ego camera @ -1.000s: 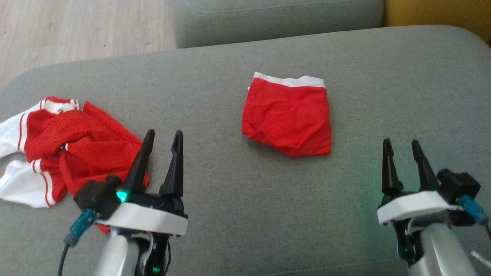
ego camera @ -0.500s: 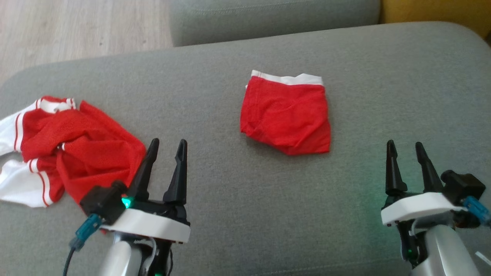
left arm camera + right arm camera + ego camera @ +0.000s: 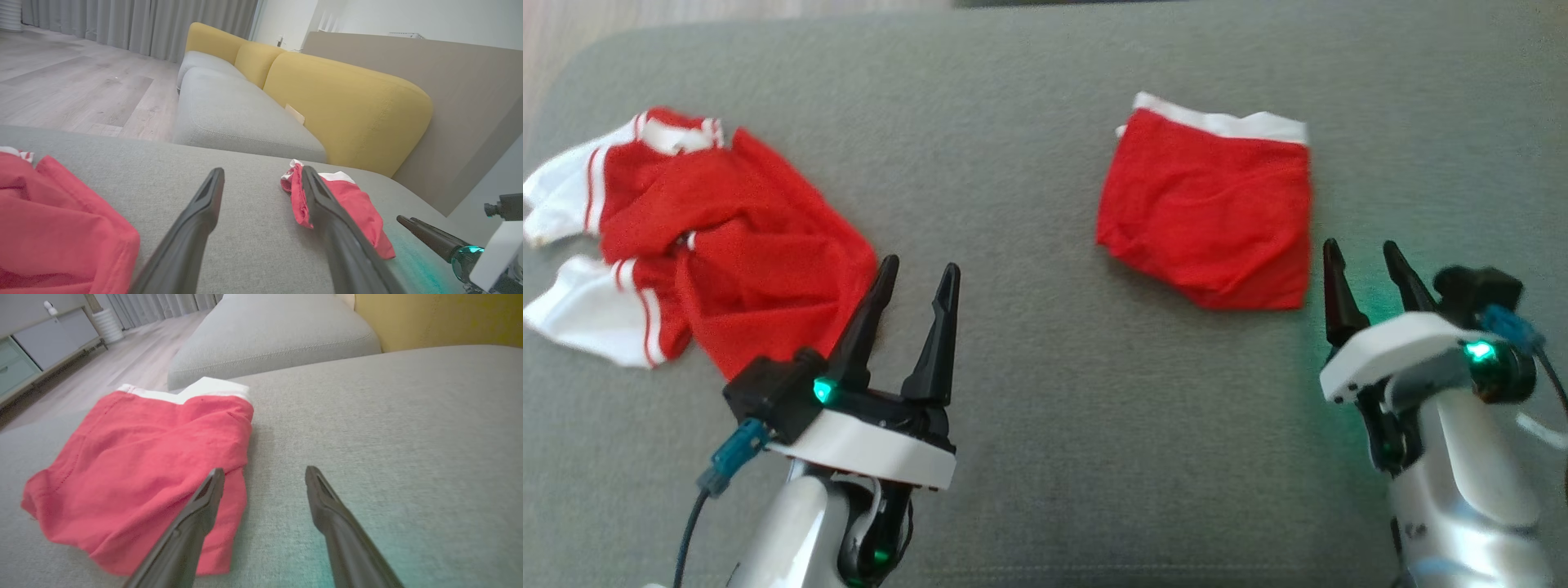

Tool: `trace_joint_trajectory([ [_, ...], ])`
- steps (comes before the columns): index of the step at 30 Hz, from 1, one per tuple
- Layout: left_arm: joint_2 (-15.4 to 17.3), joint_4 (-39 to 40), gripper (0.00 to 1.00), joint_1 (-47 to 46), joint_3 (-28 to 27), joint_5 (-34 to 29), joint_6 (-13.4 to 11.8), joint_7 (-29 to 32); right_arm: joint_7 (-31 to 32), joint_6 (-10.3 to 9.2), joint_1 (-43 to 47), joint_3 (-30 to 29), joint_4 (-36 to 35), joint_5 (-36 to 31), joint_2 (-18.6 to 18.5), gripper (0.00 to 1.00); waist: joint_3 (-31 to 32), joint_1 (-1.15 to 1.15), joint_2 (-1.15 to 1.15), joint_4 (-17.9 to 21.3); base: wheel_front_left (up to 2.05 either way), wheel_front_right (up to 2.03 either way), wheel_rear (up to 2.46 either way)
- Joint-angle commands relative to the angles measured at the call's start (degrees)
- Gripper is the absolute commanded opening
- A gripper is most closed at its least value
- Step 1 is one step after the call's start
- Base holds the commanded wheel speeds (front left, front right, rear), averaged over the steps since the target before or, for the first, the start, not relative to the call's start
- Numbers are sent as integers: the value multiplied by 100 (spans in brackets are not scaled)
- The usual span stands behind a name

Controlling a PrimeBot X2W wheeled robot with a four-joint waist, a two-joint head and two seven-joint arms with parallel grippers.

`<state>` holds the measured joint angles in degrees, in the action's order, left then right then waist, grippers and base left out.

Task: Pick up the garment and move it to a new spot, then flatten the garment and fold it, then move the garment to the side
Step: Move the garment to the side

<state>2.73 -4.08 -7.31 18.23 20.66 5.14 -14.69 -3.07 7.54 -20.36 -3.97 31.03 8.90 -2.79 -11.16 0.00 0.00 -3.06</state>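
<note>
A crumpled red garment with white striped sleeves [image 3: 727, 245] lies at the left of the grey cushion [image 3: 1029, 343]. It also fills the left wrist view's lower left corner [image 3: 53, 220]. A red pair of shorts with a white waistband [image 3: 1209, 212] lies folded at the centre right [image 3: 143, 465] [image 3: 351, 204]. My left gripper [image 3: 920, 264] [image 3: 262, 170] hangs open beside the crumpled garment's right edge, holding nothing. My right gripper [image 3: 1360, 244] [image 3: 265, 470] is open and empty at the shorts' near right corner, with its left finger just right of the cloth's edge.
A second grey cushion [image 3: 229, 114] lies beyond this one, with yellow backrests [image 3: 347, 102] behind it. Wooden floor [image 3: 73, 90] lies off the cushion's far left edge. A low cabinet [image 3: 36, 347] stands across the room.
The head camera has tipped down, shifting the whole picture. My right gripper has moved left, close to the shorts' corner. The left gripper stays by the crumpled garment.
</note>
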Motion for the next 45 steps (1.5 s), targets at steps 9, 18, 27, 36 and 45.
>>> trace_joint_trajectory([
  [9,15,144,100,-338,-25,4,27,-31,361,-5,-1120,123,935,226,-9,100,-330,0,0,-470,0,0,0],
  [18,15,163,100,-351,0,-8,-12,-31,595,-5,-1733,208,2250,457,-9,100,-373,0,0,-564,0,0,0],
  [27,15,140,100,-265,-85,-70,0,-31,64,-5,-1911,824,2524,42,-101,0,-176,0,0,-182,0,0,0],
  [36,15,216,100,-234,-33,-29,-1,-31,393,-5,-1986,1910,2342,-192,-1218,0,-129,0,0,236,0,0,0],
  [45,15,238,100,-337,21,-20,31,-31,947,-5,-2078,2879,2024,165,-3203,0,-411,0,0,193,0,0,0],
])
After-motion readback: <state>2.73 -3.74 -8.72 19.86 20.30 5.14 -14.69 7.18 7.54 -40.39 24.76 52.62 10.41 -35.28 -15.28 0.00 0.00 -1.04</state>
